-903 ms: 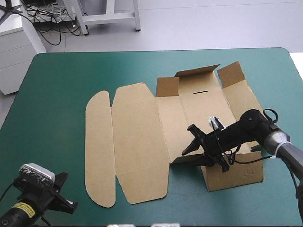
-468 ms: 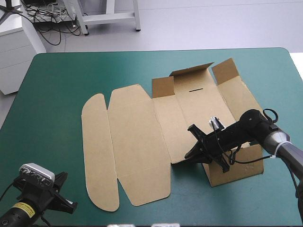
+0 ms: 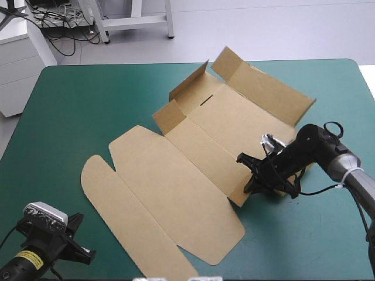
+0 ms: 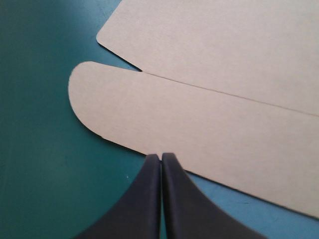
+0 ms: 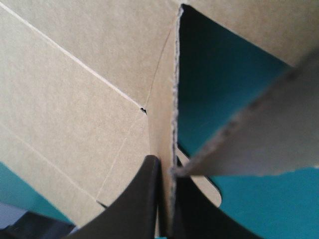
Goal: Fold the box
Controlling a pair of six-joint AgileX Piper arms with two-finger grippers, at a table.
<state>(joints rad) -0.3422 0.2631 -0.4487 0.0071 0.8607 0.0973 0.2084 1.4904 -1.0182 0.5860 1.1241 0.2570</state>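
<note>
The brown box [image 3: 199, 158] lies slantwise on the table, its long lid toward the near left and its tray end toward the far right. Several walls and flaps at the tray end stand raised. My right gripper [image 3: 253, 178] is at the tray's near-right wall, shut on the board. In the right wrist view the wall's edge [image 5: 174, 124] runs between the black fingers [image 5: 144, 199] of the right gripper [image 5: 167, 174]. My left gripper [image 3: 88, 254] rests shut near the table's front left corner. In the left wrist view the left gripper [image 4: 161, 158] points at the lid's rounded flap [image 4: 199, 114], not touching it.
The lid's rounded end [image 3: 94, 175] lies a short way ahead of the left gripper, and its other end [image 3: 187, 269] reaches near the table's front edge. A raised wall [image 3: 275, 93] stands toward the table's far right.
The box has swung counter-clockwise: its lid end moved toward the near edge and the tray end toward the far left, with the right gripper on its near wall. The left arm has not moved.
</note>
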